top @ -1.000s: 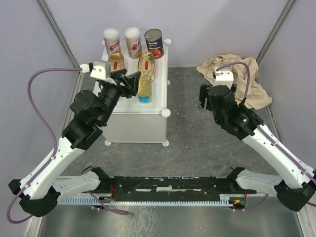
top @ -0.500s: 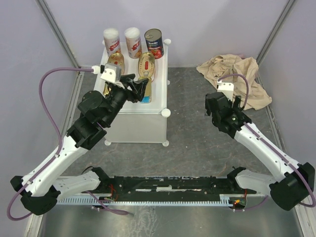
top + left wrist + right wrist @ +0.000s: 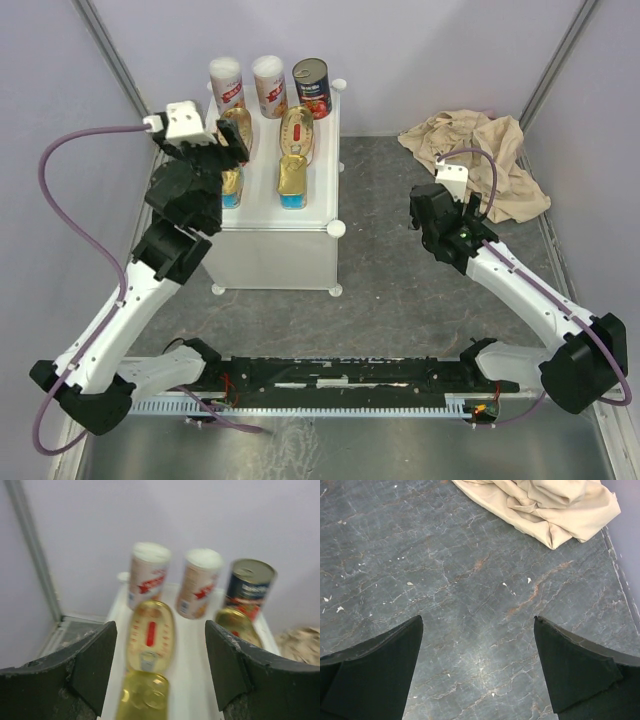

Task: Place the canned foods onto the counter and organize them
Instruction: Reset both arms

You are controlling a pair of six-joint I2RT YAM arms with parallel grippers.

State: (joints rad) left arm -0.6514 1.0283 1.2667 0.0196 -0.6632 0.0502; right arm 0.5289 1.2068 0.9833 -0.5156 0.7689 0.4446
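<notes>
White counter [image 3: 262, 205], grey stone tabletop [image 3: 470, 605] — lilac walls [image 3: 420, 50]

Upper left of centre in the top view: counter [image 3: 262, 222], standing on the table [image 3: 400, 280]. On its top, along the far edge, three upright cans in a row: left tall can [image 3: 228, 86], middle tall can [image 3: 270, 86], right round can [image 3: 311, 88]. Just in front, lying flat: left oblong tin [image 3: 238, 128] and right oblong tin [image 3: 297, 132]. Nearer still, one in line with each: left rectangular tin [image 3: 231, 187] and right rectangular tin [image 3: 293, 180]. Upper right, on the table, well apart from the counter: cloth [image 3: 480, 150]. Over the left column of tins: left gripper [image 3: 159, 635]. Over the table, below and left of the cloth: right gripper [image 3: 478, 620].
</notes>
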